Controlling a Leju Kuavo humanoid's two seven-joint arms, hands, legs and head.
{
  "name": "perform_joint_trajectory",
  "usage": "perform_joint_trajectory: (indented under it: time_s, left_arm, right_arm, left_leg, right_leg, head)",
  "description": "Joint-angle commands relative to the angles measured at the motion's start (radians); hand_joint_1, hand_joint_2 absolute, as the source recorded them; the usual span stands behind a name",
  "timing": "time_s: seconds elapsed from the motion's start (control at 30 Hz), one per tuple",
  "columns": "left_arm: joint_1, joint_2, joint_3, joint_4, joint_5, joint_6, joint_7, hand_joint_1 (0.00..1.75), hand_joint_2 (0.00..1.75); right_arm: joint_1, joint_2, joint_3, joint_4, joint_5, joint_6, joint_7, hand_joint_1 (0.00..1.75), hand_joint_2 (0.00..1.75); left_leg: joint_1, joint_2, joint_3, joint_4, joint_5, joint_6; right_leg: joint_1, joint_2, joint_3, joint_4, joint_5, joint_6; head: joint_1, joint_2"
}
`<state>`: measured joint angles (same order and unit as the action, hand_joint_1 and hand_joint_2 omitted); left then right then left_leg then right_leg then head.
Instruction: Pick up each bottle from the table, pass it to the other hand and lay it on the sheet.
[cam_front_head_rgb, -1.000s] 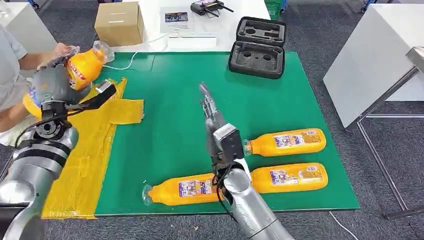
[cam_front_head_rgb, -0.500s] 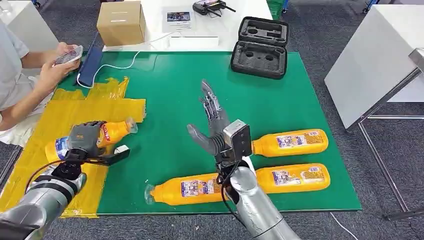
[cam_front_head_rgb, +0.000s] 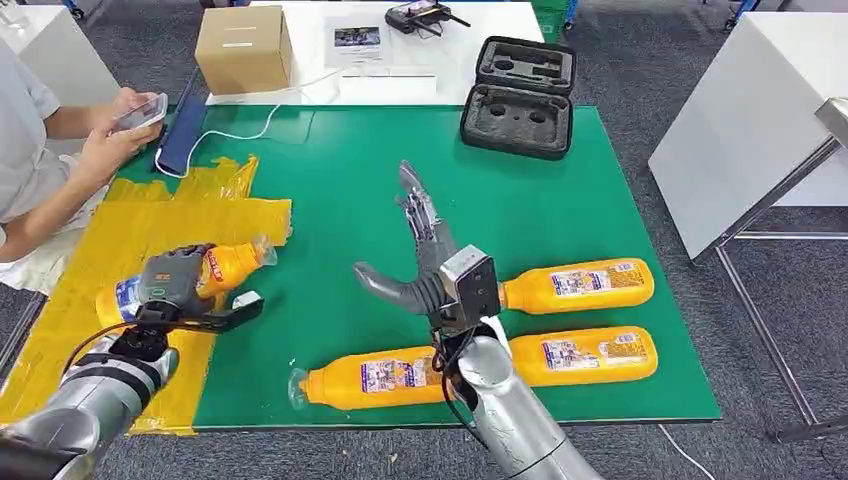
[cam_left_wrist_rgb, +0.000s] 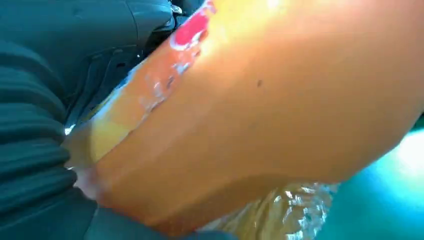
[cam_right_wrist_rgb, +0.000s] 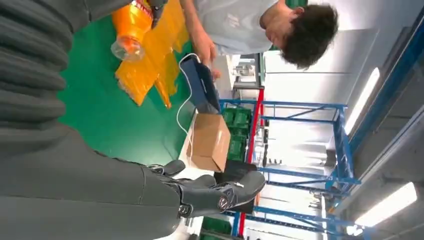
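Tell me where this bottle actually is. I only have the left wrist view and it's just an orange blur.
Observer: In the head view the left hand grips an orange bottle lying sideways over the yellow sheet, with its neck reaching past the sheet's edge over the green mat. I cannot tell whether it touches the sheet.
Operator: What is the other arm doing?
Observer: The right hand is raised over the middle of the mat with its fingers spread, holding nothing.
Operator: How many are left to move?
Observer: Three bottles lie on the mat near the right arm: one nearest the front edge, one to its right and one behind that.
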<state>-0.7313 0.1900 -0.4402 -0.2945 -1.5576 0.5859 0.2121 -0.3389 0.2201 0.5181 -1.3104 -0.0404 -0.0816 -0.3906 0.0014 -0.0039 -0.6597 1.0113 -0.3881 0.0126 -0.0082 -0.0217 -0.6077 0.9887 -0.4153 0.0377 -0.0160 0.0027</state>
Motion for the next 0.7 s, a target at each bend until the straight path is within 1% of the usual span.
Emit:
perform_joint_trajectory:
  time_s: [0.03, 0.07, 0.1, 0.13, 0.17, 0.23, 0.27, 0.3, 0.33, 0.4, 0.47, 0.5, 0.53, 0.57, 0.6, 0.63, 0.67, 0.7]
  left_arm:
    - [0.010, -0.041, 0.028, 0.068, -0.005, 0.033, 0.019, 0.00, 1.75]
    - [0.009, -0.041, 0.034, 0.067, -0.003, 0.042, 0.020, 0.00, 1.75]
    - [0.005, -0.042, 0.045, 0.067, 0.001, 0.055, 0.020, 0.00, 1.75]
    - [0.000, -0.044, 0.060, 0.067, 0.001, 0.064, 0.016, 0.00, 1.75]
    - [-0.002, -0.044, 0.064, 0.066, 0.001, 0.065, 0.017, 0.00, 1.75]
    - [-0.007, -0.045, 0.069, 0.065, -0.008, 0.068, 0.030, 0.00, 1.75]
    - [-0.012, -0.047, 0.077, 0.066, -0.008, 0.059, 0.029, 0.00, 1.75]
    - [-0.012, -0.048, 0.081, 0.065, -0.010, 0.059, 0.029, 0.00, 1.75]
    - [-0.011, -0.049, 0.087, 0.064, -0.009, 0.060, 0.025, 0.00, 1.75]
    - [-0.008, -0.054, 0.113, 0.064, 0.018, 0.057, -0.011, 0.00, 1.75]
    - [0.003, -0.066, 0.173, 0.035, 0.060, 0.112, -0.069, 0.00, 1.75]
    - [0.017, -0.072, 0.209, -0.017, 0.085, 0.112, -0.098, 0.00, 1.75]
    - [0.030, -0.077, 0.240, -0.060, 0.102, 0.112, -0.130, 0.00, 1.75]
    - [0.030, -0.077, 0.240, -0.060, 0.102, 0.112, -0.130, 0.00, 1.75]
    - [0.030, -0.077, 0.240, -0.060, 0.102, 0.112, -0.130, 0.00, 1.75]
    - [0.030, -0.077, 0.240, -0.060, 0.102, 0.112, -0.130, 0.00, 1.75]
    - [0.030, -0.077, 0.240, -0.060, 0.102, 0.112, -0.130, 0.00, 1.75]
    - [0.030, -0.077, 0.240, -0.060, 0.102, 0.112, -0.130, 0.00, 1.75]
  right_arm:
    - [-0.033, -0.041, 0.047, 0.027, 0.007, 0.003, -0.002, 0.00, 1.75]
    - [-0.032, -0.041, 0.048, 0.027, 0.009, 0.002, -0.002, 0.00, 1.75]
    - [-0.032, -0.043, 0.049, 0.028, 0.012, 0.001, -0.001, 0.00, 1.75]
    - [-0.032, -0.043, 0.050, 0.029, 0.014, 0.000, -0.001, 0.00, 1.75]
    - [-0.032, -0.043, 0.050, 0.030, 0.015, -0.001, -0.001, 0.00, 1.75]
    - [-0.034, -0.043, 0.050, 0.032, 0.017, -0.001, -0.001, 0.00, 1.75]
    - [-0.036, -0.042, 0.049, 0.035, 0.017, -0.001, -0.001, 0.00, 1.75]
    - [-0.037, -0.042, 0.050, 0.038, 0.017, 0.001, 0.001, 0.00, 1.75]
    - [-0.039, -0.043, 0.054, 0.041, 0.017, 0.008, 0.004, 0.00, 1.75]
    - [-0.040, -0.042, 0.057, 0.045, 0.015, 0.014, 0.006, 0.00, 1.75]
    - [-0.039, -0.043, 0.060, 0.045, 0.015, 0.016, 0.006, 0.00, 1.75]
    - [-0.038, -0.045, 0.061, 0.045, 0.016, 0.016, 0.006, 0.00, 1.75]
    - [-0.037, -0.047, 0.062, 0.044, 0.020, 0.016, 0.005, 0.00, 1.75]
    - [-0.037, -0.047, 0.062, 0.044, 0.020, 0.016, 0.005, 0.00, 1.75]
    - [-0.037, -0.047, 0.062, 0.044, 0.020, 0.016, 0.005, 0.00, 1.75]
    - [-0.037, -0.047, 0.062, 0.044, 0.020, 0.016, 0.005, 0.00, 1.75]
    - [-0.037, -0.047, 0.062, 0.044, 0.020, 0.016, 0.005, 0.00, 1.75]
    - [-0.037, -0.047, 0.062, 0.044, 0.020, 0.016, 0.005, 0.00, 1.75]
  left_leg:
    - [0.000, 0.001, 0.005, -0.001, -0.001, 0.000]
    - [0.000, 0.002, 0.007, -0.001, -0.002, 0.000]
    - [0.000, 0.001, 0.004, -0.001, -0.001, 0.000]
    - [0.000, 0.001, 0.007, -0.001, -0.002, -0.001]
    - [0.000, 0.000, 0.004, -0.001, -0.001, 0.000]
    - [0.000, 0.000, 0.008, -0.001, -0.003, -0.001]
    - [0.000, 0.000, 0.005, -0.001, -0.001, 0.000]
    - [0.000, 0.000, 0.008, -0.001, -0.002, -0.001]
    - [0.000, 0.000, 0.006, -0.001, -0.002, -0.001]
    - [0.000, 0.000, 0.008, -0.001, -0.003, -0.001]
    - [0.000, 0.001, 0.007, -0.001, -0.002, -0.001]
    - [0.000, 0.000, 0.005, -0.001, -0.001, -0.001]
    - [0.000, 0.000, 0.007, -0.001, -0.002, -0.001]
    - [0.000, -0.001, 0.004, -0.001, -0.001, 0.000]
    - [0.000, -0.001, 0.006, -0.001, -0.002, 0.000]
    - [0.000, 0.000, 0.004, -0.001, -0.001, 0.000]
    - [0.001, -0.001, 0.006, 0.000, -0.002, 0.000]
    - [0.001, -0.001, 0.004, 0.000, -0.002, 0.000]
  right_leg:
    - [-0.001, 0.002, 0.006, -0.002, -0.001, 0.000]
    - [0.000, 0.003, 0.008, -0.002, -0.001, -0.001]
    - [0.000, 0.002, 0.004, -0.002, 0.000, 0.000]
    - [0.000, 0.003, 0.008, -0.002, -0.002, -0.001]
    - [0.000, 0.001, 0.004, -0.001, -0.001, 0.000]
    - [0.000, 0.002, 0.009, -0.002, -0.002, -0.001]
    - [0.000, 0.001, 0.006, -0.001, -0.001, -0.001]
    - [0.000, 0.002, 0.009, -0.002, -0.002, -0.001]
    - [0.000, 0.001, 0.006, -0.001, -0.002, -0.001]
    - [0.000, 0.002, 0.009, -0.001, -0.003, -0.001]
    - [0.000, 0.002, 0.008, -0.002, -0.002, -0.001]
    - [0.000, 0.001, 0.006, -0.001, -0.001, -0.001]
    - [0.000, 0.001, 0.008, -0.002, -0.002, -0.001]
    - [0.000, 0.000, 0.005, -0.002, -0.001, 0.000]
    - [0.000, 0.000, 0.007, -0.002, -0.002, -0.001]
    - [0.000, 0.001, 0.004, -0.001, -0.001, 0.000]
    - [0.000, 0.000, 0.007, -0.001, -0.002, -0.001]
    - [0.000, 0.000, 0.005, -0.001, -0.002, 0.000]
  head:
    - [0.000, 0.000]
    - [0.000, 0.000]
    - [0.000, 0.000]
    - [0.000, 0.000]
    - [0.000, 0.000]
    - [0.000, 0.000]
    - [0.000, 0.000]
    - [0.000, 0.000]
    - [0.000, 0.000]
    - [0.000, 0.000]
    - [0.000, 0.000]
    - [0.000, 0.000]
    - [0.000, 0.000]
    - [0.000, 0.000]
    - [0.000, 0.000]
    - [0.000, 0.000]
    - [0.000, 0.000]
    - [0.001, 0.000]
